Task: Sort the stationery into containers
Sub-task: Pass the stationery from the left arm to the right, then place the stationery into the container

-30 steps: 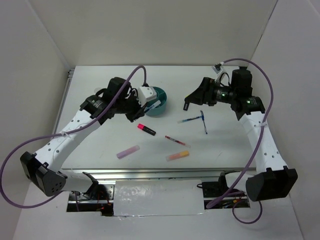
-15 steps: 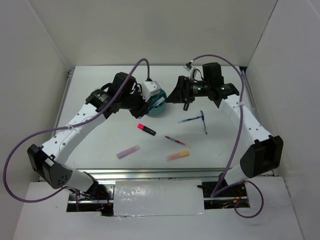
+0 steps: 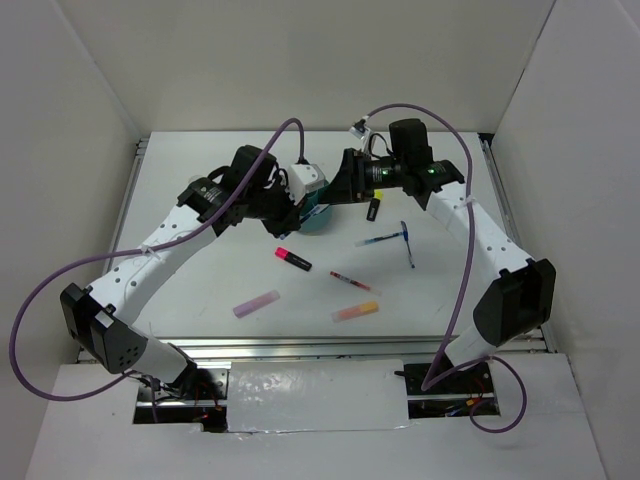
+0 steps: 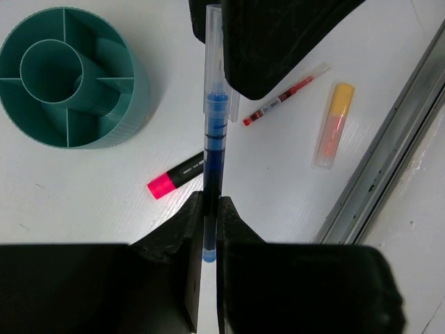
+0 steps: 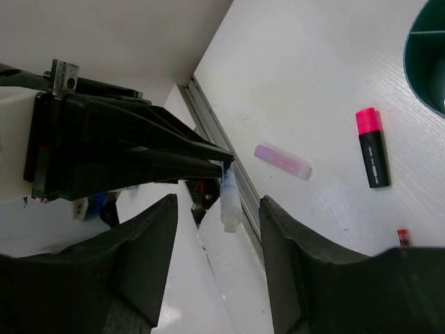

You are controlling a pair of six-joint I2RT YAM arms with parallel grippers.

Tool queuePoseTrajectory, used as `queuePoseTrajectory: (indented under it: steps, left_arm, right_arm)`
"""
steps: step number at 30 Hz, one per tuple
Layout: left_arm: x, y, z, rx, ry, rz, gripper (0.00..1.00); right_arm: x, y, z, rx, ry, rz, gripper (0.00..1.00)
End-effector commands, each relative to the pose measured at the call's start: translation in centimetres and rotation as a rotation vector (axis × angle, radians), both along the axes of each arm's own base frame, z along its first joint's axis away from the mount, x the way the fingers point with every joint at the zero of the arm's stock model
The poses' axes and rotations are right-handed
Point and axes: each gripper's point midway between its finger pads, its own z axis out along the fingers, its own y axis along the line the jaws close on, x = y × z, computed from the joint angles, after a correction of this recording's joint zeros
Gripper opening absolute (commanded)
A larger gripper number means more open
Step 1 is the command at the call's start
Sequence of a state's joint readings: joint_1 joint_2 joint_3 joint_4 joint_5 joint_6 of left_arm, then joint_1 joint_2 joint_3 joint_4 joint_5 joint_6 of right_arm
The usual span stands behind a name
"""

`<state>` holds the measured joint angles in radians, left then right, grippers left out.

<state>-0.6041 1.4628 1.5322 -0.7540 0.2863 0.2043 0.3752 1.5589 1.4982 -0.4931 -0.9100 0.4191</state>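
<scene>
Handover step, I'd say: the left hand [image 4: 208,209] is clamped on a blue pen [image 4: 213,132], up off the surface [image 4: 83,195] beside the teal organizer [image 4: 135,97]. The right hand [image 5: 217,209] is spread and empty. Next, the right hand needs to close on the pen's free end, then the left to let go.

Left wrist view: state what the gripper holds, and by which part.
The left gripper pinches a blue pen near one end; most of its length sticks out beyond the grip.

White table [image 3: 300,300], aluminium edge rail [image 3: 300,346], white enclosure walls [image 3: 300,60]
</scene>
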Motion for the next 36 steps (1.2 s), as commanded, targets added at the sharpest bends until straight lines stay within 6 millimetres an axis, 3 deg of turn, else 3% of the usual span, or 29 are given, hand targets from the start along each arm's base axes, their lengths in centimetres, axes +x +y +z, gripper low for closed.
queuePoseTrajectory:
  steps: [1, 5, 10, 12, 14, 16, 17, 18, 19, 21, 25, 28, 33, 36]
  left_arm:
    - [0.3, -1.0, 2.0, -0.063, -0.037, -0.011, 0.00]
    - [0.4, -1.3, 2.2, -0.073, -0.040, -0.014, 0.00]
    - [0.5, -1.3, 2.2, -0.073, -0.044, -0.011, 0.00]
    - [0.5, -1.3, 2.1, -0.073, -0.044, -0.001, 0.00]
    - [1.0, -0.7, 2.1, -0.055, -0.065, 0.035, 0.19]
    - [1.4, 0.2, 2.0, -0.028, -0.082, 0.079, 0.65]
    - [2.0, 1.1, 2.0, -0.020, -0.094, 0.115, 0.86]
    - [2.2, 2.2, 1.8, -0.005, -0.109, 0.156, 0.96]
    - [2.5, 2.9, 1.8, -0.010, -0.114, 0.183, 0.99]
    - [3.6, 5.1, 2.0, -0.031, -0.134, 0.251, 0.99]
    - [4.7, 7.7, 2.1, -0.059, -0.135, 0.321, 0.99]
    - [5.5, 9.8, 2.1, -0.093, -0.114, 0.369, 0.99]
    - [5.6, 11.3, 1.0, -0.127, -0.057, 0.377, 0.99]
    - [5.4, 12.0, -0.1, -0.126, -0.030, 0.385, 0.99]
  right_arm:
    - [-0.1, 0.9, 1.7, 0.050, -0.044, 0.047, 0.56]
    - [0.1, 1.5, 1.8, 0.051, -0.048, 0.060, 0.50]
    - [0.5, 1.7, 1.4, 0.048, -0.034, 0.057, 0.24]
    - [0.8, 1.7, 1.4, 0.039, -0.043, 0.047, 0.06]
    - [1.7, 1.4, 1.8, 0.006, -0.079, 0.009, 0.00]
    - [2.8, 0.9, 2.8, -0.056, -0.172, -0.016, 0.00]
    - [4.4, 0.0, 2.7, -0.124, -0.226, -0.087, 0.00]
    - [5.7, -0.6, 3.6, -0.187, -0.328, -0.097, 0.00]
    - [7.1, -1.2, 3.9, -0.241, -0.381, -0.133, 0.00]
    - [10.7, -3.1, 3.7, -0.407, -0.495, -0.219, 0.00]
    - [14.3, -4.4, 2.4, -0.576, -0.553, -0.242, 0.00]
    - [15.1, -3.4, 0.0, -0.656, -0.561, -0.205, 0.00]
    - [15.7, -1.6, -4.4, -0.753, -0.562, -0.148, 0.00]
    - [15.7, -0.4, -5.1, -0.748, -0.590, -0.149, 0.00]
